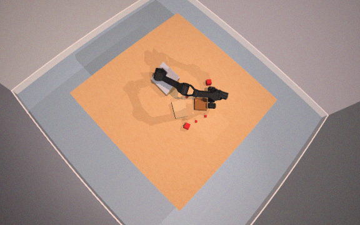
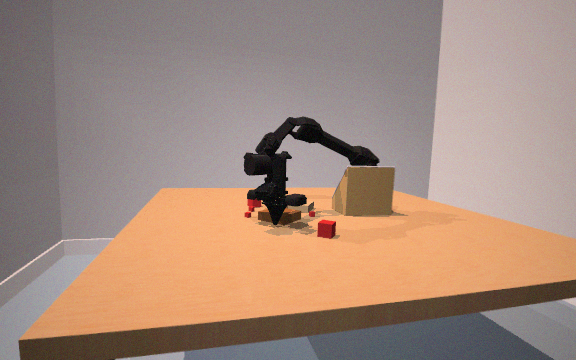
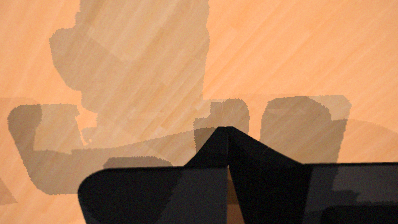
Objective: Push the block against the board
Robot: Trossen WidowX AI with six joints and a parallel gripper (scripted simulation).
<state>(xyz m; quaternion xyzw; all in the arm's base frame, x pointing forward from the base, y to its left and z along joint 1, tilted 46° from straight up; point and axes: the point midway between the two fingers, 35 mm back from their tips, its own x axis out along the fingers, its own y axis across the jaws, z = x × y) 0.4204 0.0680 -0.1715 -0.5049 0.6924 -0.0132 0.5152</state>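
The brown square block (image 1: 200,104) (image 2: 267,216) lies flat on the table, to the right of the pale board (image 1: 180,109) (image 2: 304,208) in the overhead view. A gap separates them, and their sides are not quite parallel. My gripper (image 2: 276,223) (image 3: 224,134) is shut and empty, pointing down. Its tips are low, in front of the block in the exterior view, on the side facing away from the board. In the overhead view the hand hides the tips, so contact with the block cannot be told.
A larger red cube (image 1: 209,82) (image 2: 326,229) lies beyond the hand. Another red cube (image 1: 187,126) (image 2: 254,203) and small red cubes (image 1: 205,116) (image 1: 195,121) lie below the block and board in the overhead view. A small red cube (image 1: 187,97) (image 2: 312,214) is near the arm. The arm stands on a pedestal (image 1: 164,66) (image 2: 370,192).
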